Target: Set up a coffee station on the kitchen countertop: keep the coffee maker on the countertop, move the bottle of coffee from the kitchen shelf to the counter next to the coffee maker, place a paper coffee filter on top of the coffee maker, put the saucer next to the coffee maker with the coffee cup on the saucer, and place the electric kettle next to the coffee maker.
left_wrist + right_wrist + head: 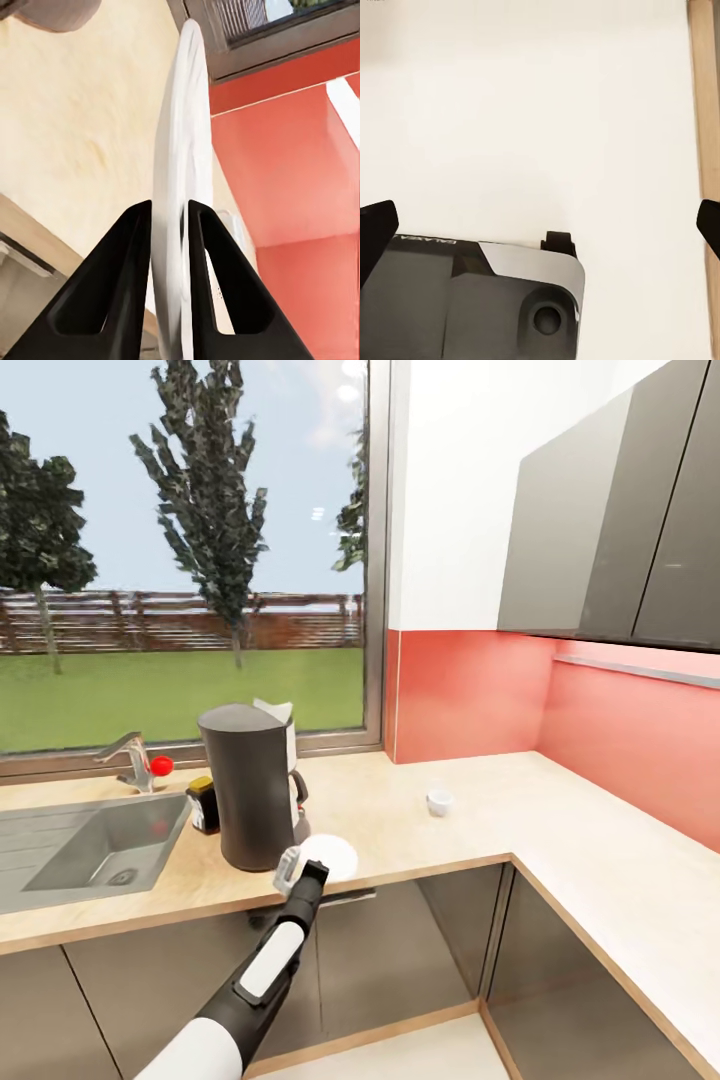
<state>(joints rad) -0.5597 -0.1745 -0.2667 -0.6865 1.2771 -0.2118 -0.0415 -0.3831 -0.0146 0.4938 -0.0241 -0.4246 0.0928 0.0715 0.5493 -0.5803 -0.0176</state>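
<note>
White saucer (180,150) clamped edge-on between the left gripper's (169,217) two black fingers (120,285), so that claw is closed on the plate's rim. From the head cam the left gripper (300,870) sits right at the front edge of the countertop (420,840), with the saucer (333,855) over the wood, just beside the coffee maker (248,785) on its right. Can't tell if the plate is actually resting on the counter or a hair above it.

The coffee maker has the paper coffee filter (275,712) poking out of its top. On its other side, pretty much touching, is the bottle of coffee (204,803), and past that the sink (100,850) and the tap (130,758) under the window (180,550). The coffee cup (438,801) stands alone further right, well apart from the saucer.

Right gripper (540,225): its black fingertips (375,232) sit at opposite edges of the wrist view, spread wide, nothing between them, over a pale floor (540,112) and part of the robot's grey base (472,300).
</note>
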